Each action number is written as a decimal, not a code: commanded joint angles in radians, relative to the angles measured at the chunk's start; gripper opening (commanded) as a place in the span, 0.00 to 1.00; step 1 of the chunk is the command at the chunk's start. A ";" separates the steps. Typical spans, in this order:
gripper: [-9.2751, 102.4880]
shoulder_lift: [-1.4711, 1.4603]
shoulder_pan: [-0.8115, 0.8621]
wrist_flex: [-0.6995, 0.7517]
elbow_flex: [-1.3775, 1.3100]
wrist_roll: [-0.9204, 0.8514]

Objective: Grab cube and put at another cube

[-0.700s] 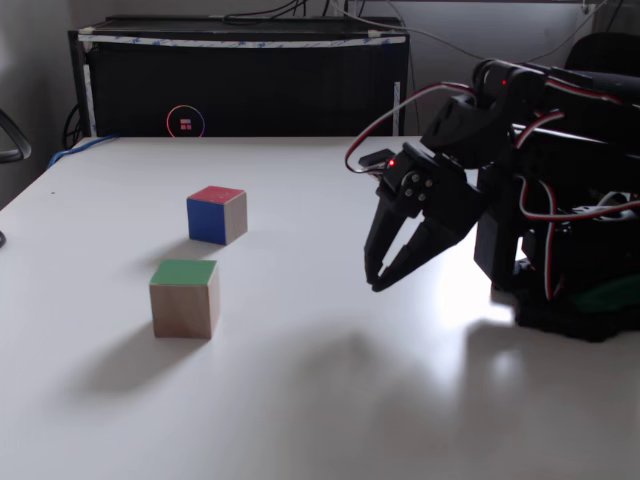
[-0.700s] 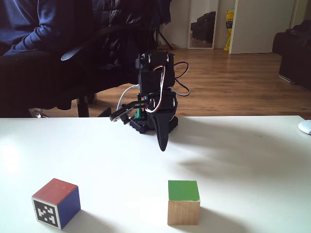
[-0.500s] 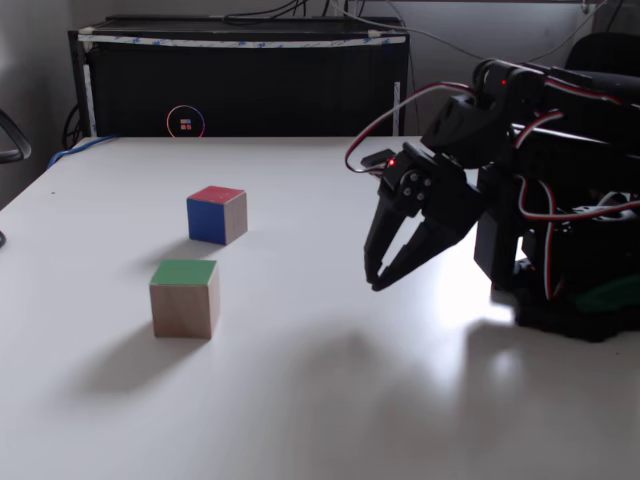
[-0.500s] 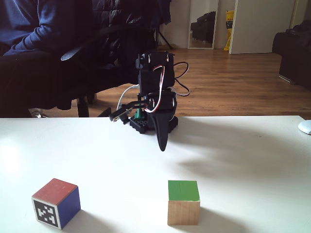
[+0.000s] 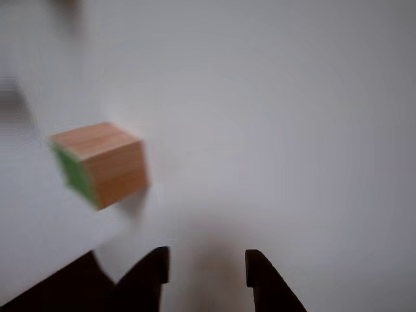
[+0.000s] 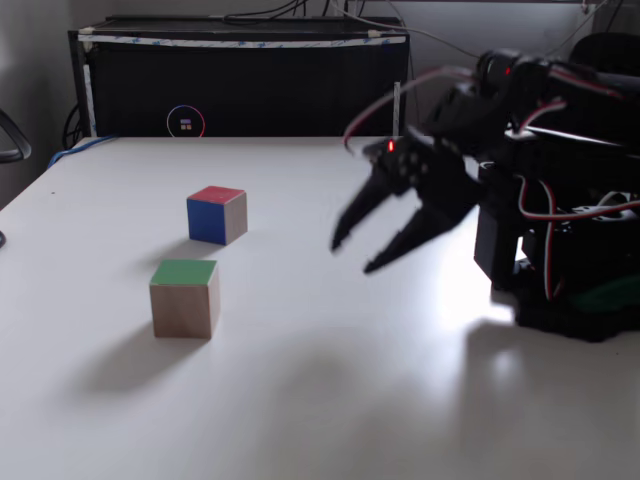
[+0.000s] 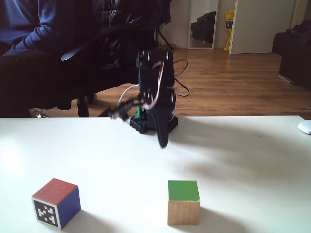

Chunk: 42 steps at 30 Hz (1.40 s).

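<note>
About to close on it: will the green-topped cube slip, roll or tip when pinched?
The cube looks like rigid wood, so probably no give. Its flat faces and square stance suggest it won't roll or tip. The smooth sides might slip slightly in the open gripper.

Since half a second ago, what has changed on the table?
The gripper has lifted off its low pose, opened wider and swung toward the cubes; it is motion-blurred and holds nothing. The green-faced wooden cube and the red-faced marker cube sit where they were, apart on the white table.
</note>
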 commanded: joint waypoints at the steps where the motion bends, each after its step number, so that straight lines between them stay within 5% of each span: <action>1: 0.29 -0.222 -0.055 -0.031 -0.186 0.048; 8: 0.30 -0.514 -0.137 -0.147 -0.342 0.140; 26: 0.36 -1.066 -0.265 -0.158 -0.744 0.285; 42: 0.44 -1.275 -0.276 -0.155 -0.951 0.368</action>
